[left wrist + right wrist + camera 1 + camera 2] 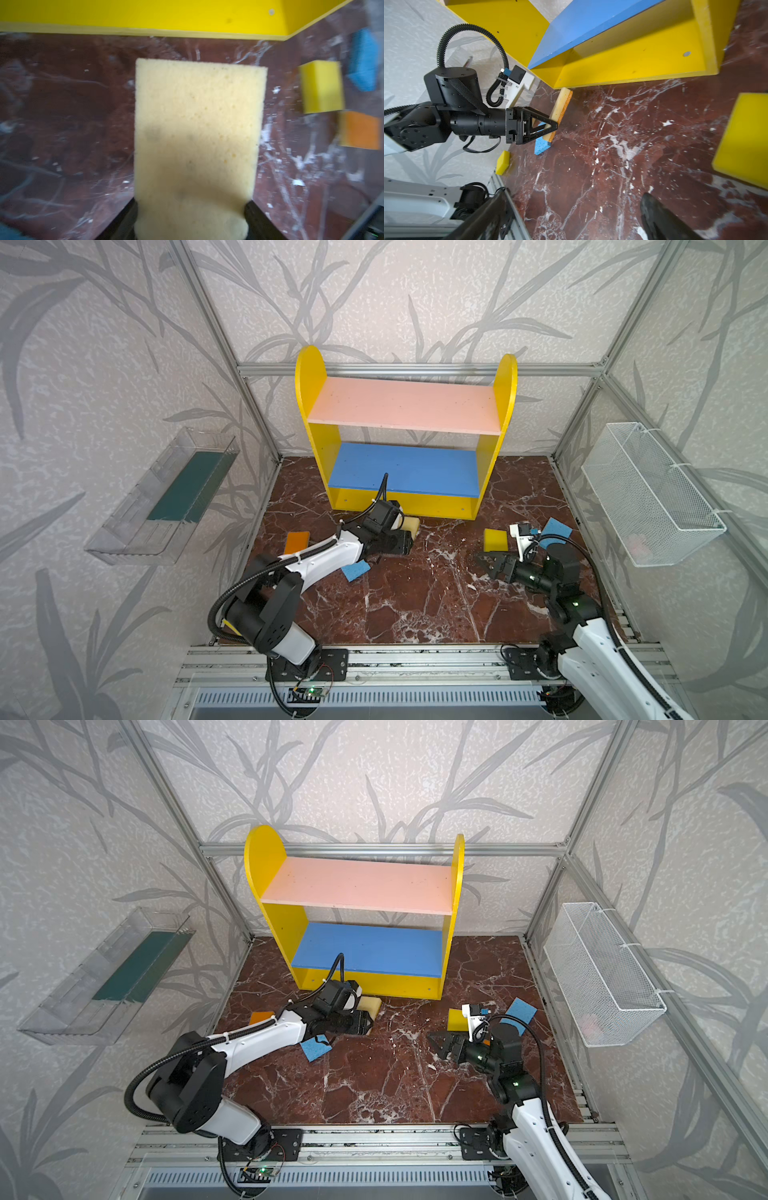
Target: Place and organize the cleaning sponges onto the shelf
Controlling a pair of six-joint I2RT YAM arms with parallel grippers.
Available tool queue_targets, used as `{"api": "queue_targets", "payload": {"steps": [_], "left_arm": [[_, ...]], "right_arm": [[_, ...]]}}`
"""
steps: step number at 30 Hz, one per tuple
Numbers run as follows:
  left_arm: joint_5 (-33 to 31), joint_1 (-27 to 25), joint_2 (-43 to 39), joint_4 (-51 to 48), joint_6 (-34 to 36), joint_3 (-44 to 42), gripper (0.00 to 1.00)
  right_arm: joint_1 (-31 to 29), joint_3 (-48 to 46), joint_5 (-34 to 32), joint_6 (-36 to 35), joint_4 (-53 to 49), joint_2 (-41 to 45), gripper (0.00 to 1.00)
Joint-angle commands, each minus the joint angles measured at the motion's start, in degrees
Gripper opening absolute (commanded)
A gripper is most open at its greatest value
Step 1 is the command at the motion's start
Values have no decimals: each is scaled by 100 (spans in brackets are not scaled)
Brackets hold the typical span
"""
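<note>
My left gripper [404,542] [191,207] is shut on a pale yellow sponge [412,524] [197,124]; its orange face [564,108] shows in the right wrist view. The sponge is low over the floor, just in front of the yellow base of the shelf [405,406] [357,884]. Both shelf boards are bare. My right gripper [490,562] [571,218] stands open well above the floor, holding nothing, beside a yellow sponge [495,540] [743,141]. A blue sponge [555,531] lies behind the right wrist. An orange sponge [297,541] and another blue sponge [355,570] lie by the left arm.
A clear plastic tray [166,497] hangs on the left wall and a white wire basket [652,493] on the right wall. The left wrist view shows an orange sponge [360,131] beside the yellow one. The floor is dark red marble [415,605].
</note>
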State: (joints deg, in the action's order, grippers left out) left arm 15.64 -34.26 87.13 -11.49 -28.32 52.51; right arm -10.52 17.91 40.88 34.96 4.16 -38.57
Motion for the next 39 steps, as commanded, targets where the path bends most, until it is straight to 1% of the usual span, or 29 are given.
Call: {"api": "queue_targets", "payload": {"steps": [1, 3, 8, 10, 14, 16, 18, 22, 26, 29, 35, 39], "left_arm": [[1386, 56, -358, 1162, -689, -333, 67], [1732, 62, -538, 1776, -1018, -496, 67], [2406, 65, -932, 2863, -1664, -656, 67], [2638, 61, -1093, 3299, -1876, -672, 66], [2946, 58, -1294, 3940, -2234, -616, 67], [3103, 43, -1288, 4406, -2481, -620, 67], [3244, 7, -1262, 4822, -2672, -588, 67], [3361, -111, -1240, 4953, -2679, -454, 66], [3560, -213, -1190, 5546, -2949, -359, 66], [3655, -277, -1188, 5545, -2947, -222, 66], [3765, -405, -1184, 5567, -2890, -104, 66], [3769, -424, -1036, 5591, -2916, -92, 66]], "right_arm": [[-29, 260, 684, 712, 1539, -320, 99], [-44, 353, 765, 927, 2068, -540, 99], [-149, 686, 1060, 1526, 3297, -1247, 99], [-222, 842, 1167, 1751, 3640, -1475, 99], [-595, 1283, 1217, 1800, 3785, -1791, 99], [-810, 1527, 1233, 1719, 3785, -1893, 99], [-961, 1728, 1254, 1711, 4006, -1975, 99], [-1089, 2010, 1235, 1761, 4144, -2146, 99], [-1153, 2235, 1203, 1768, 4224, -2383, 99], [-1171, 2342, 1184, 1890, 4431, -2546, 99], [-1197, 2571, 1100, 1904, 4453, -2750, 99], [-1215, 2688, 1068, 1955, 4514, -2821, 99]]}}
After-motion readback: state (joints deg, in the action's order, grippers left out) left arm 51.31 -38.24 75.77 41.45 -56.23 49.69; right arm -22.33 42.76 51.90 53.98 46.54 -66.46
